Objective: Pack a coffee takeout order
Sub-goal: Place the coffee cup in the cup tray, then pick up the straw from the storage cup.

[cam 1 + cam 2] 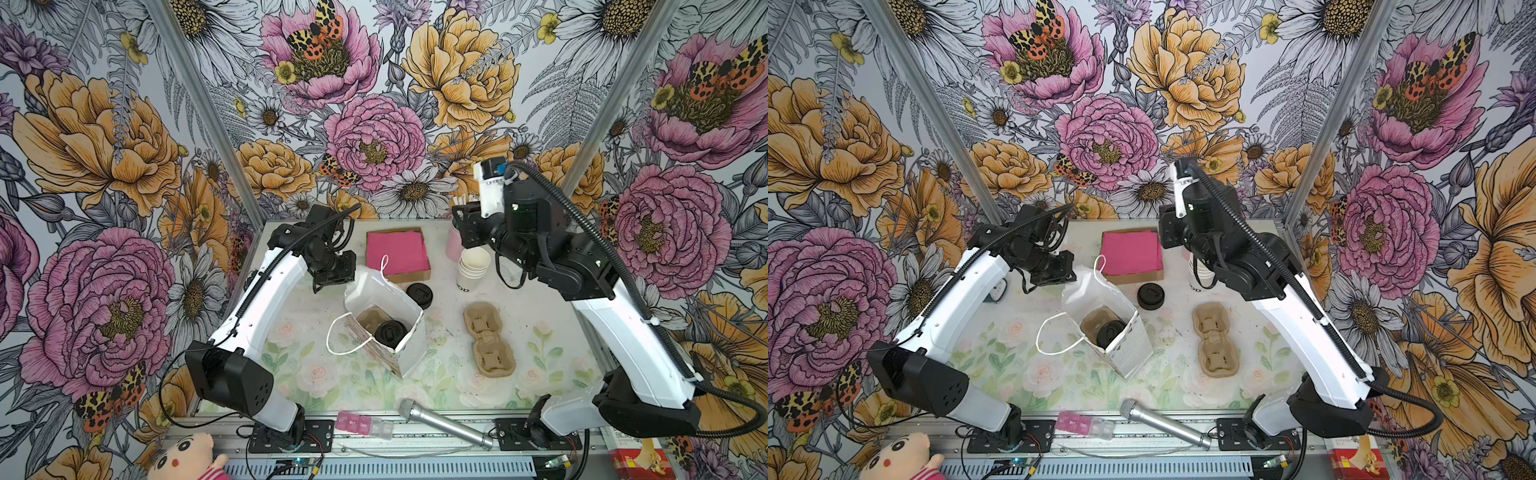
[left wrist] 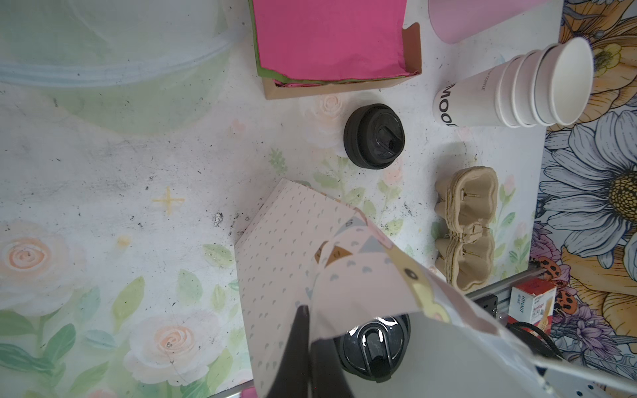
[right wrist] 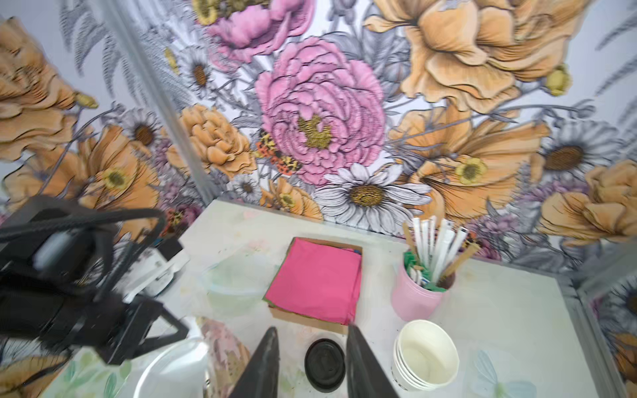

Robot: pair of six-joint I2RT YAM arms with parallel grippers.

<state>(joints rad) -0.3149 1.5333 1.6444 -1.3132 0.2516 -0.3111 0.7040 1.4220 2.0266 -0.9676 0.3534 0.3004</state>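
- While the pink napkin (image 1: 397,249) lies atop its stack just beyond the paper bag (image 1: 365,286), the next pinch should, I judge, take the top sheet alone.
- The lidded cup (image 1: 390,332) sits inside the bag.
- The right gripper (image 3: 312,329) hovers beyond the bag, fingers partly apart, empty.
- The left gripper (image 2: 305,310) is clamped on the bag's rim.

Top views: high, from the front, steeply down on whole table (image 1: 552,345). Left wrist: close, straight down. Right wrist: slanting toward back wall (image 3: 320,103). Both wrists share pink napkin (image 2: 331,38)
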